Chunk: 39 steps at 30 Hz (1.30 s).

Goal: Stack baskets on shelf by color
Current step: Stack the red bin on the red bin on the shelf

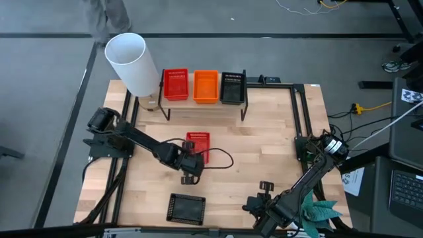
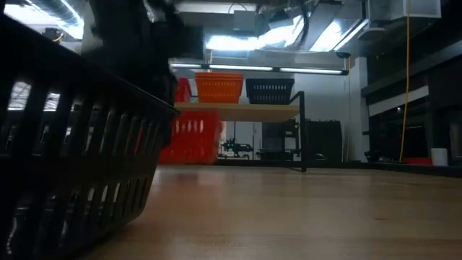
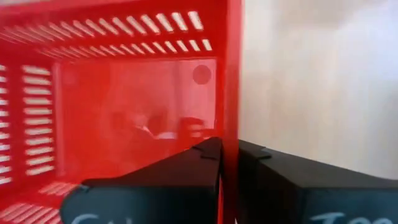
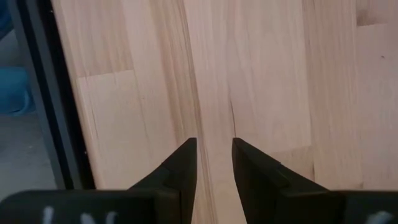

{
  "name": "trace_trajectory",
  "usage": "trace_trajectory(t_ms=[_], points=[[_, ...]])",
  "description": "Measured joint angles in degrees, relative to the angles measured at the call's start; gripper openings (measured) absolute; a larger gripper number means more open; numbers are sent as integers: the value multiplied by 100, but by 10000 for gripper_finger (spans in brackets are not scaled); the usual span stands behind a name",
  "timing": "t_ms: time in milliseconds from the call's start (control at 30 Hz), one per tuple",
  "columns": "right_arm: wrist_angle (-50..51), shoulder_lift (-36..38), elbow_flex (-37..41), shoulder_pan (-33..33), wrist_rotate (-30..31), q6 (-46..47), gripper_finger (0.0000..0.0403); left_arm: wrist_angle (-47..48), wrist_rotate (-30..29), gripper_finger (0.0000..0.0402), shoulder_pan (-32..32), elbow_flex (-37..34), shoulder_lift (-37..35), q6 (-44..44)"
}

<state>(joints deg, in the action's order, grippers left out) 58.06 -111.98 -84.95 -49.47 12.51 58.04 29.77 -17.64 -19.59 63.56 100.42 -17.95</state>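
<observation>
A red basket [image 1: 198, 144] hangs over the table's middle, and my left gripper [image 1: 192, 166] is shut on its near wall. The shelf [image 1: 201, 106] at the far edge carries a red basket [image 1: 175, 84], an orange one [image 1: 205, 86] and a black one [image 1: 232, 87] side by side on its top board. Another black basket [image 1: 186, 207] lies near the front edge and fills the left of the low view [image 2: 72, 159]. My right gripper [image 1: 264, 190] hangs open over bare wood at the near right. My left gripper pinches the red basket's near wall [image 3: 231, 93], with one finger [image 3: 186, 168] inside the basket and the other outside. The fingers slant down from the table's left side and lie along the wall's rim. The basket's bottom is clear of the table.
A tall white cylinder [image 1: 132, 63] stands at the far left beside the shelf. A black cable [image 1: 223, 158] loops in the air right of the held basket. A black frame rail [image 1: 301, 112] runs along the table's right side. Bare wood lies between the arms.
</observation>
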Motion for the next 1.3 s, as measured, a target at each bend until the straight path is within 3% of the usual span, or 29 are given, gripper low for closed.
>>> trace_trajectory(t_ms=[167, 367, 467, 567, 767, 1000, 1300], points=[[6, 0, -2, 0, 0, -16, 101, 969, -333, 1, -319, 567, -632, -89], [12, 0, -1, 0, 1, -153, 101, 3133, -1682, 0, -501, 1888, -1289, 17], [-1, 0, -2, 3, 4, -290, 101, 3836, -2169, 0, -329, 2511, -1565, 408], [-4, 0, -2, 9, 4, -304, 101, 4131, -2210, 0, 104, 2928, -1798, 936], [-9, 0, -2, 11, 4, -302, 101, 4270, -1214, 0, 1701, 3129, -2189, 2379], [-18, 0, 0, 11, 2, -284, 101, 4467, 99, 0, 3781, 3127, -2143, 3705], [-20, 0, -2, 11, -2, -133, 101, 4272, 1567, 0, 5298, 3122, -1825, 4439]])
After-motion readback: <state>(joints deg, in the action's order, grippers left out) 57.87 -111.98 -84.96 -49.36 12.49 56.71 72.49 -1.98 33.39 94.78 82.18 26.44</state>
